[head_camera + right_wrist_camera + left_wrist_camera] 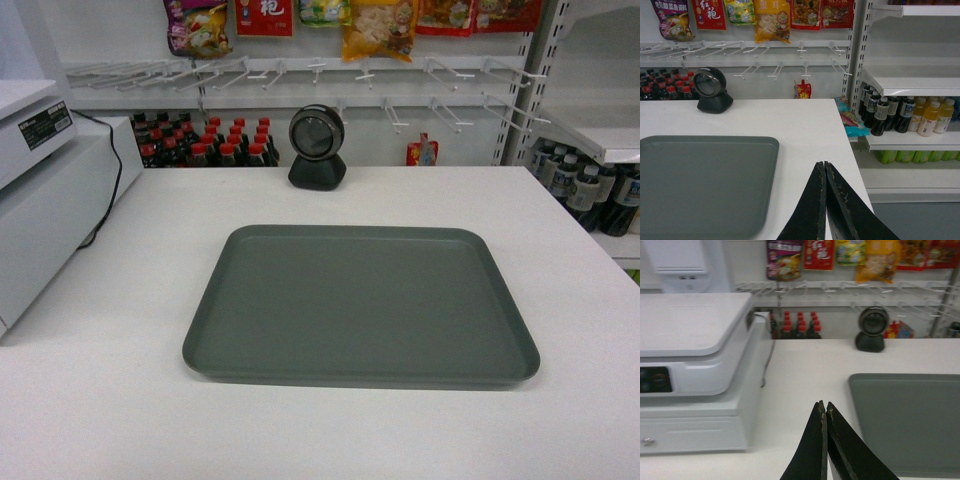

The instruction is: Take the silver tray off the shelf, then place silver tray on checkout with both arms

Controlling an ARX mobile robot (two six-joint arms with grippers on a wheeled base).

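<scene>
The checkout [100, 400] fills the lower part of every view, a broad white counter. The tray [360, 305] lies flat on it, near the middle and a little right of centre in the head view, its inside bare and its long side facing the camera. On the counter's left stands the register [695, 370], a white box with a cable running down its side. Behind the counter a white peg rack [300, 75] carries snack bags [380, 25], with red-capped dark bottles [210, 140] below. To the right a shelf [910, 82] holds dark and yellow drink bottles [905, 115]. The scanner [317, 147] sits at the counter's far edge, well apart from the tray. The left gripper [825, 412] is held back from the tray, pointing forward, out of the head view, its fingers pressed together on nothing. The right gripper [824, 170] is also held back from the tray, pointing forward, out of the head view, likewise clenched and holding nothing. Neither touches the tray.
</scene>
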